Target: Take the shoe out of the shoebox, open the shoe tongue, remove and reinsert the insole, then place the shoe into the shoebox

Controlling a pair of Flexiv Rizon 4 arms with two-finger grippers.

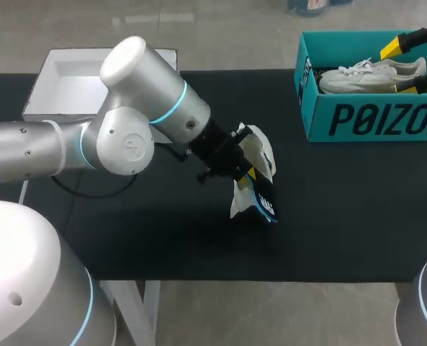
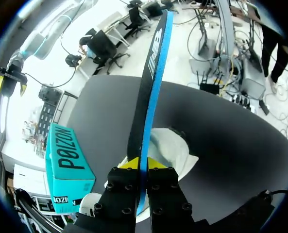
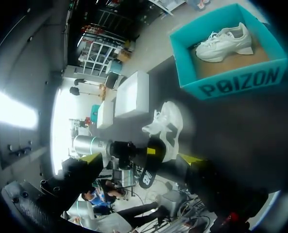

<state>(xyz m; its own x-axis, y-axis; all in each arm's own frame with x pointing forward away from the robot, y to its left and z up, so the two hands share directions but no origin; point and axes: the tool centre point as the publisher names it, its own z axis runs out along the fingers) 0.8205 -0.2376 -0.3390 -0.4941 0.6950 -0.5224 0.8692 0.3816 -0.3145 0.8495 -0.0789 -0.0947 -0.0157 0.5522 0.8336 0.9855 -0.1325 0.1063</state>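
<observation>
— What's furthest left?
— A white lid [image 1: 105,76] at the far edge of the counter [image 1: 343,209]. Next comes the left pincer [image 2: 143,164], clenched on one end of the insole [image 1: 265,202]. The rest of the insole sticks out past the fingers, above the counter.
— And the shoe?
— The shoe [image 1: 262,155] lies on the counter just under that pincer, well apart from the box [image 1: 371,119]. The box sits at the right with a second shoe [image 1: 364,72] inside. The right pincer [image 1: 400,67] hangs over the box, fingers spread, holding nothing.
— So the insole goes in next?
— I'd judge so. Best to steady the shoe with the free pincer and keep the tongue folded back. Feed the insole's gripped end in toward the toe and seat the heel last. It looks thin, so it may buckle if pushed hard.
— Any writing?
— Big dark capitals on the box's side, a small label on its end, and white markings on the insole. I won't read them out.
</observation>
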